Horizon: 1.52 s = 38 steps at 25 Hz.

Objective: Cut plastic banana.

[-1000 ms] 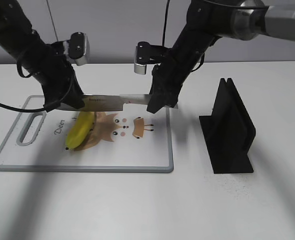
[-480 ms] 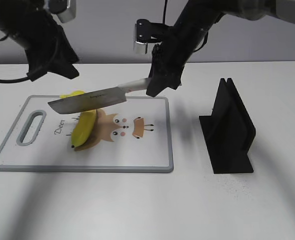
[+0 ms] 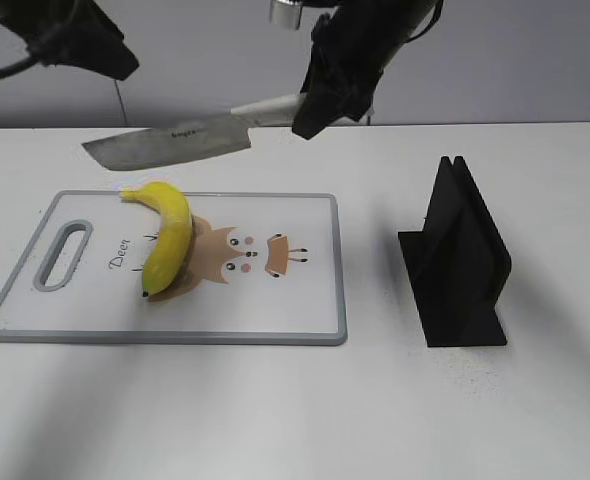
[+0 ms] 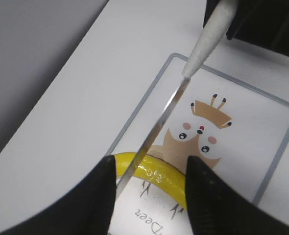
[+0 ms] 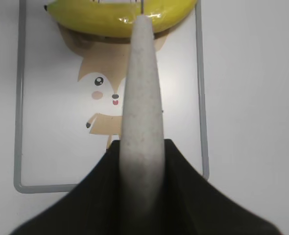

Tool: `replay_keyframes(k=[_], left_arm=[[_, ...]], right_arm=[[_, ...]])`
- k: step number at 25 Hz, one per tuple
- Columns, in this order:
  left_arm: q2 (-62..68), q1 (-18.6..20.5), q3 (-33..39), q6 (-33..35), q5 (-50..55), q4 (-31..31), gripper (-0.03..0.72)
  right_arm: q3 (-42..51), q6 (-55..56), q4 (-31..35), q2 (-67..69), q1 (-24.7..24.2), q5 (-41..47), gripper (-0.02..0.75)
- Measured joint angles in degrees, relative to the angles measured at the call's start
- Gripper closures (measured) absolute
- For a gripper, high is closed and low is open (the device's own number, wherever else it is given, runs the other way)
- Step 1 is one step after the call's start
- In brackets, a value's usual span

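Note:
The plastic banana (image 3: 167, 240) is glossy yellow and lies in one piece on the left part of the white cutting board (image 3: 295, 300), stem end to the back. My right gripper (image 3: 320, 108) is shut on the grey handle of a knife (image 3: 170, 143) and holds it level, well above the board's back edge. In the right wrist view, the handle (image 5: 140, 98) points at the banana (image 5: 110, 17). My left gripper (image 4: 152, 196) is open and empty, high above the banana (image 4: 159, 172), with the knife blade (image 4: 159, 122) crossing below it. In the exterior view its dark fingers and part of its body show at the top left.
A black knife stand (image 3: 460, 260) stands on the white table to the right of the board. The board has a grey rim, a handle slot (image 3: 63, 255) at its left end and a printed cartoon deer (image 3: 240, 255) in the middle.
Both arms have risen. The knife has lifted from the banana to well above the board. My left gripper has left the banana's stem end and gone up and left.

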Motion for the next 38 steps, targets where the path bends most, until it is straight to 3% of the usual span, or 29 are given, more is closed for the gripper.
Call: replay_keyframes(k=[6,12,17,26,38], left_arm=[[-5.1,0.0,0.0,-15.5,2.4,5.0,0.234],[-10.1,0.0,0.0,-40.3,8.4,19.2,0.234],[-12.9,0.1,0.0,-53.1,14.7,27.1,0.234],[-22.5,0.2,3.6,-56.6,15.0,26.5,0.234],[-41.8,0.2,28.9,-57.7,13.7,26.6,0.234]], right_arm=[[0.1,6.2,0.2,-4.3,0.0,0.3,0.554],[3.3,13.2,0.4,-10.6,0.0,0.4,0.554],[5.4,26.1,0.4,-16.0,0.0,0.8,0.554],[8.9,48.6,-5.1,-24.9,0.0,0.9,0.554],[26.0,55.6,-7.5,-37.4,0.0,0.6,0.554]])
